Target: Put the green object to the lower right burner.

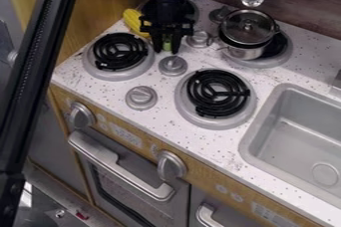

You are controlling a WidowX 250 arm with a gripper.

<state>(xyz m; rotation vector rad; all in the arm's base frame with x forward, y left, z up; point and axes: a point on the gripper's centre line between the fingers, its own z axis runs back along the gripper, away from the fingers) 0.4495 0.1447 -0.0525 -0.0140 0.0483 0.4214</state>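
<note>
The black gripper (166, 50) hangs over the back left part of the stove top, between the left burners and the knobs. Its two fingers point down and stand close on either side of the small green object (166, 43), shut on it. Much of the green object is hidden by the fingers and the gripper body. The lower right burner (218, 94), a black coil on a grey ring, lies forward and to the right of the gripper, with nothing on it.
A yellow object (134, 22) lies left of the gripper. The front left burner (120, 52) is close by. A lidded metal pot (246, 34) stands on the back right burner. Grey knobs (172, 65) rise between the burners. A grey sink (299, 136) is at the right.
</note>
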